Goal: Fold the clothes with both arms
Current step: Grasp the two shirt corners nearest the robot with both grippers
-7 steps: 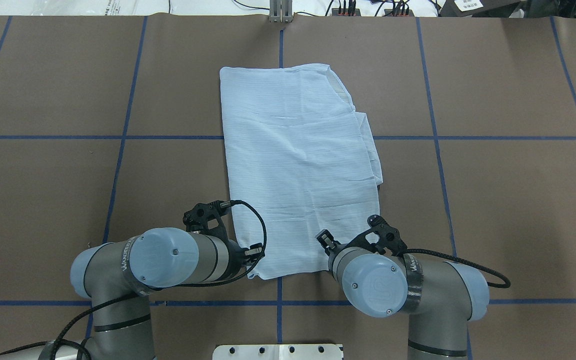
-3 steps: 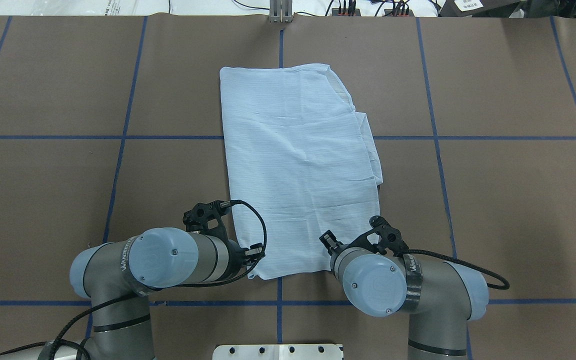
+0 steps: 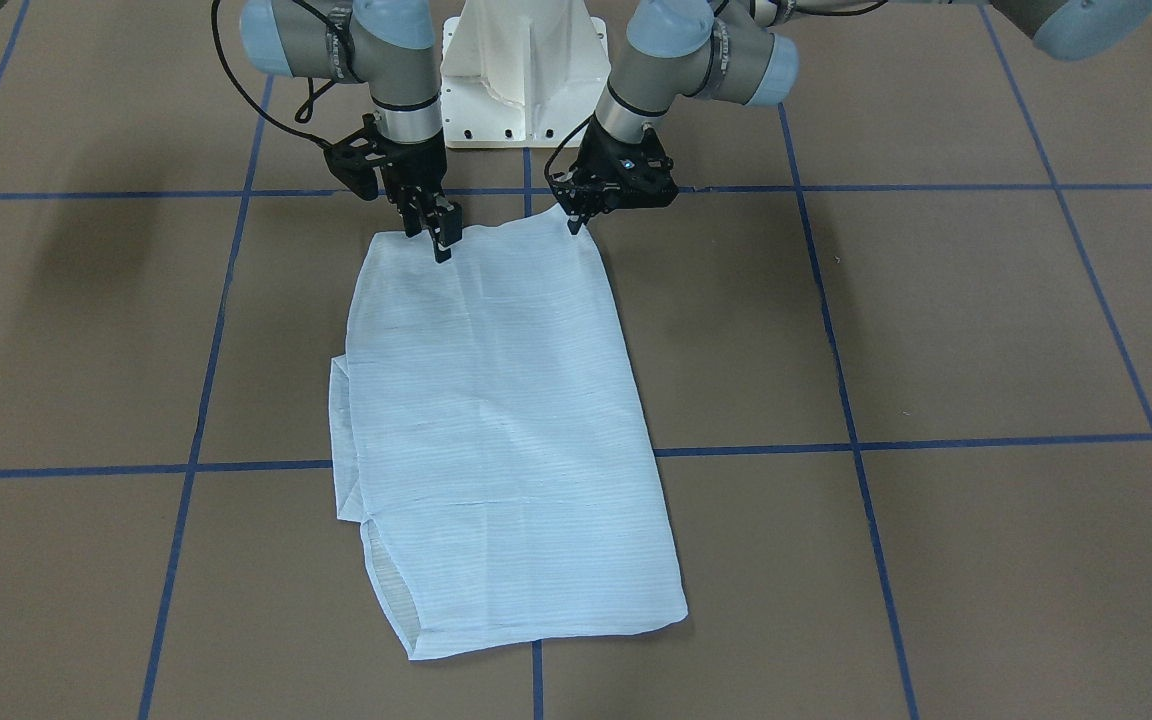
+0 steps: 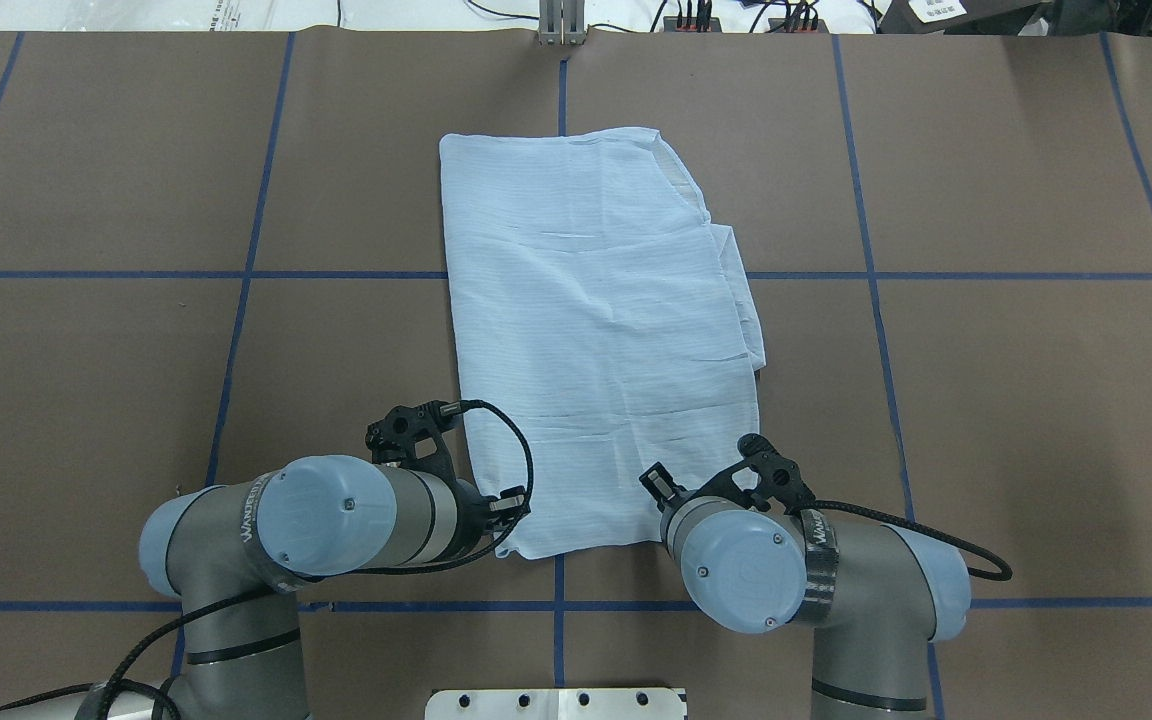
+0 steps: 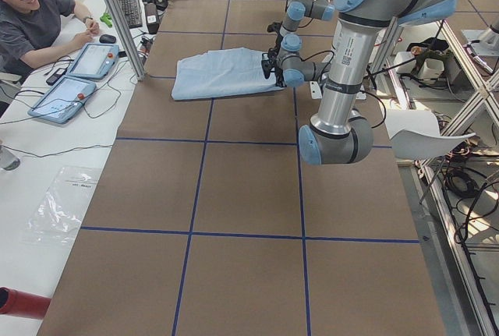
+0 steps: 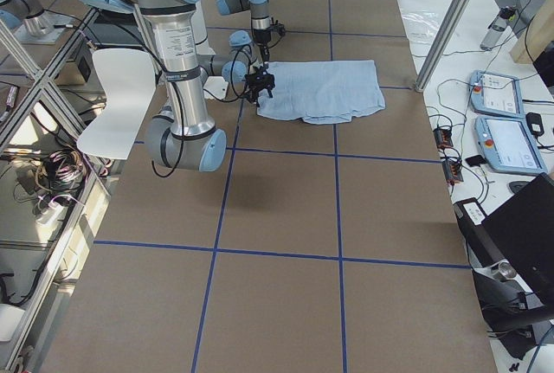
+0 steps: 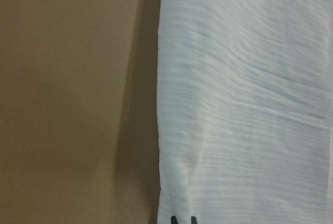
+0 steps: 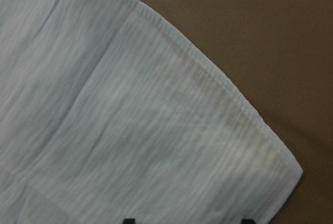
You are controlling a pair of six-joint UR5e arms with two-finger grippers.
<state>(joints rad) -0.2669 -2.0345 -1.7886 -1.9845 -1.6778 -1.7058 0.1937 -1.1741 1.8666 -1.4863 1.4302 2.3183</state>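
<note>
The light blue striped shirt [image 4: 596, 330] lies folded into a long rectangle in the middle of the brown table [image 4: 1016, 400], with a layer sticking out along its right side. My left gripper [image 3: 574, 224] is at the shirt's near left corner. In the left wrist view its fingertips [image 7: 175, 220] stand close together on the shirt's [image 7: 244, 104] hem, shut on it. My right gripper [image 3: 441, 240] hangs over the near right corner. In the right wrist view its tips sit wide apart above the cloth [image 8: 130, 120], so it is open.
The white pedestal base [image 4: 556, 703] stands just behind the near table edge. Blue tape lines [image 4: 876, 300] divide the table. A person [image 5: 31, 16] sits at a side desk with tablets [image 5: 66, 94] beyond an aluminium post [image 5: 117, 16].
The right arm's wrist has moved slightly down over the shirt's near right corner. The left arm and the shirt have stayed put.
</note>
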